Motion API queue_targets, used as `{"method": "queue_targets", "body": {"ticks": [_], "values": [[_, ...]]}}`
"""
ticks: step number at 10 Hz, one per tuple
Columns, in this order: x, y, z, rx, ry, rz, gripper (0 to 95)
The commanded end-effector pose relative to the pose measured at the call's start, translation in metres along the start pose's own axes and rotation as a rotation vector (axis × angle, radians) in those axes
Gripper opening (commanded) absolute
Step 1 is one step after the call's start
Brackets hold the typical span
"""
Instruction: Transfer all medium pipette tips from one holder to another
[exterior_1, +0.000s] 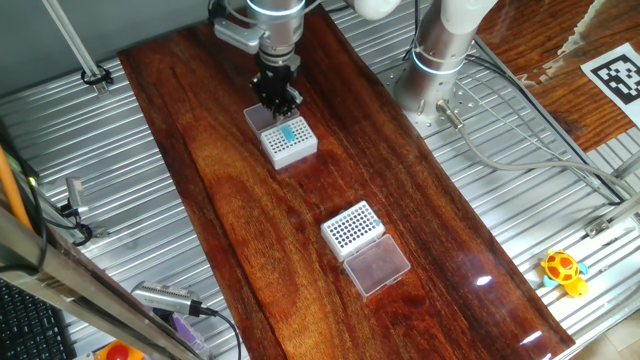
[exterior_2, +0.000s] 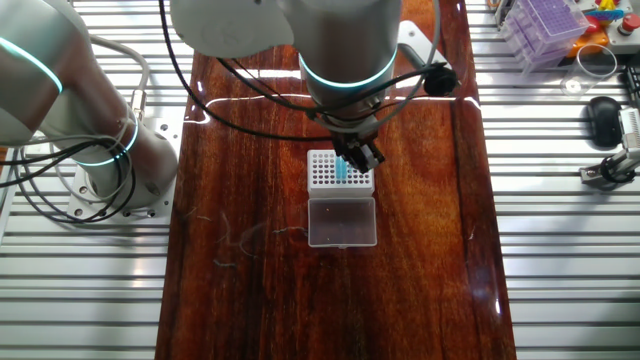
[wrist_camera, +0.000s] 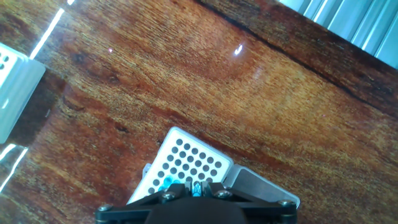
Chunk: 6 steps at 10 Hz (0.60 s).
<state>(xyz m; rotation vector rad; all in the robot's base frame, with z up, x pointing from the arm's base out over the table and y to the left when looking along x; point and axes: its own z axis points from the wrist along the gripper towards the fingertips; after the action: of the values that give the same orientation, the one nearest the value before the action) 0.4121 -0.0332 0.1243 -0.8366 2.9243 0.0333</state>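
Observation:
A white rack (exterior_1: 291, 143) stands on the far part of the wooden table, with a small cluster of medium pipette tips (exterior_1: 289, 132) showing as teal dots in its hole grid. My gripper (exterior_1: 281, 104) hangs straight over that cluster. In the hand view the gripper (wrist_camera: 196, 188) is shut on one teal tip (wrist_camera: 197, 187) at the near edge of the rack (wrist_camera: 193, 158), with more tips (wrist_camera: 166, 184) just left of it. I cannot tell whether the held tip is out of its hole. A second white rack (exterior_1: 352, 227) nearer the front shows only empty holes.
A translucent lid (exterior_1: 376, 266) lies against the front rack, and another lid (exterior_2: 342, 221) lies beside the far rack. The robot base (exterior_1: 440, 60) stands right of the board. A silver camera and a yellow toy (exterior_1: 563, 270) lie on the metal surround.

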Motion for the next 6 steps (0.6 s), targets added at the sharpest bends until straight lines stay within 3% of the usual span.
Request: {"method": "queue_targets", "body": {"ticks": [1, 6], "values": [[-0.0003, 0.0002, 0.0009, 0.002, -0.002, 0.003, 0.0], [-0.0002, 0.0010, 0.0059, 0.007, -0.007, 0.007, 0.0]]}}
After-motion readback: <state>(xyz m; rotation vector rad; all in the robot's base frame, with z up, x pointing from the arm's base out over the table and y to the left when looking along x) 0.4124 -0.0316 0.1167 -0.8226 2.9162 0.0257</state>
